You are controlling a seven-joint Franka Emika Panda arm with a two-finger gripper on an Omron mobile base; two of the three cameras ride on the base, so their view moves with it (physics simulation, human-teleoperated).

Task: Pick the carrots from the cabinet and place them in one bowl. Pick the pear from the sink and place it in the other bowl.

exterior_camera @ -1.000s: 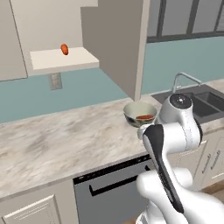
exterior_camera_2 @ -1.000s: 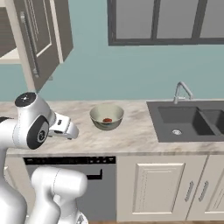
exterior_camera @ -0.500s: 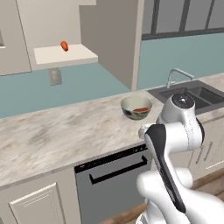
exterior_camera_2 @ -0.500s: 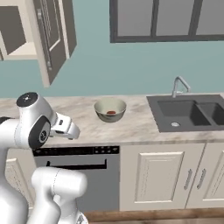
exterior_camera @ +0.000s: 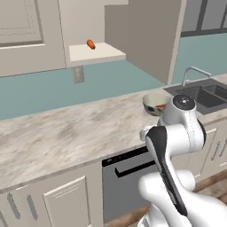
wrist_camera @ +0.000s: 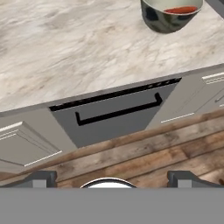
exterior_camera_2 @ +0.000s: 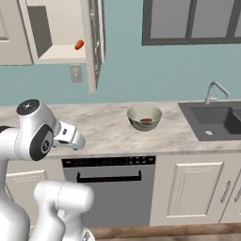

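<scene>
A: Which step is this, would you say?

B: One carrot already lies in the cream bowl on the counter. The other carrot sits on the pale shelf of the open cabinet, so I judge the second carrot pick is in hand.

A: And the gripper?

B: In the hand view the two finger tips stand as far apart as they go, with nothing between them. It holds nothing. It points down over the counter's front edge, at the dishwasher and the wooden floor.

A: Where is the shelf carrot relative to it?

B: Well apart. The carrot lies high on the shelf against the wall, above the counter. In the right base view the hand hangs low in front of the counter, left of the bowl and below the cabinet. The bowl sits at the top edge of the hand view.

A: So what does the next move call for?

B: A lift of the arm and a tilt of the hand up toward the shelf, jaws wide, then a reach in past the open door to straddle the carrot. The door edge stands close to that path, so I'd watch for a clip there.

A: And the pear?

B: I can't make it out. The sink lies to the right of the bowl.
</scene>
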